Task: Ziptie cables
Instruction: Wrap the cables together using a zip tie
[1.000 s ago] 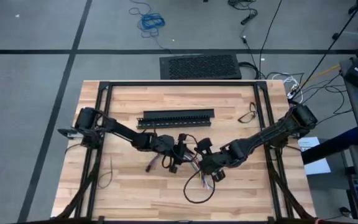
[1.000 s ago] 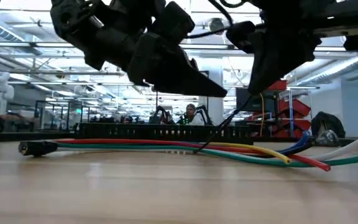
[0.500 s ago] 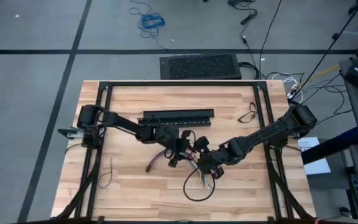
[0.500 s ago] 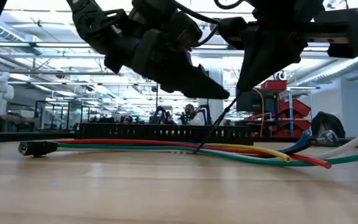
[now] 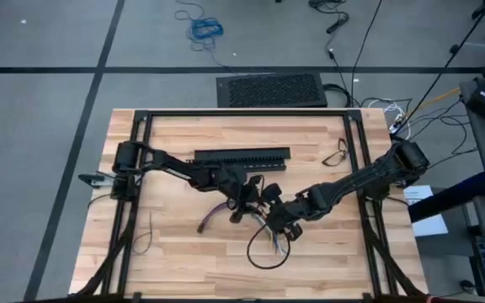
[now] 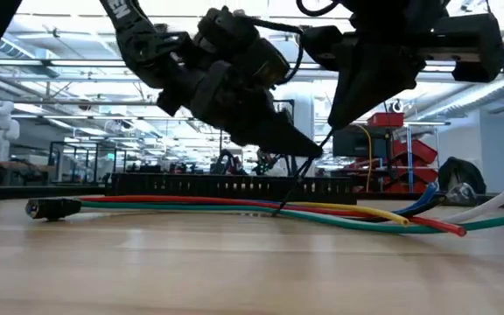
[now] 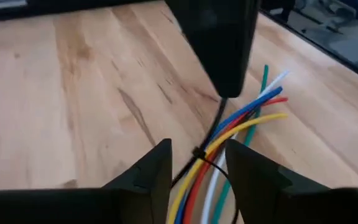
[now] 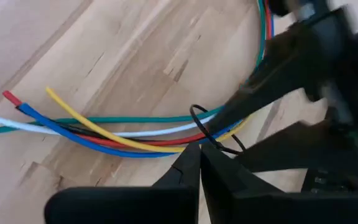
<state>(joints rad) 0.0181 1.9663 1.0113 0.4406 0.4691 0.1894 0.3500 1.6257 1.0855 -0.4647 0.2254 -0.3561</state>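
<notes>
Halfway there probably: zip tie (image 7: 199,153) looped loosely round the cables (image 7: 241,127), right gripper (image 8: 199,155) pinched on its tail, left gripper (image 7: 196,163) open astride the bundle, cinching left.

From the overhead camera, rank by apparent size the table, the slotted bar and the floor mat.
1. Table, largest by far.
2. Floor mat.
3. Slotted bar: nearly as long as the mat, much narrower.
The mat lies lower than the tabletop, farther from the camera, so it may look slightly small.

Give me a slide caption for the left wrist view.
Left gripper open astride the multicoloured cables, looped by a black zip tie, on the wooden table.
</notes>
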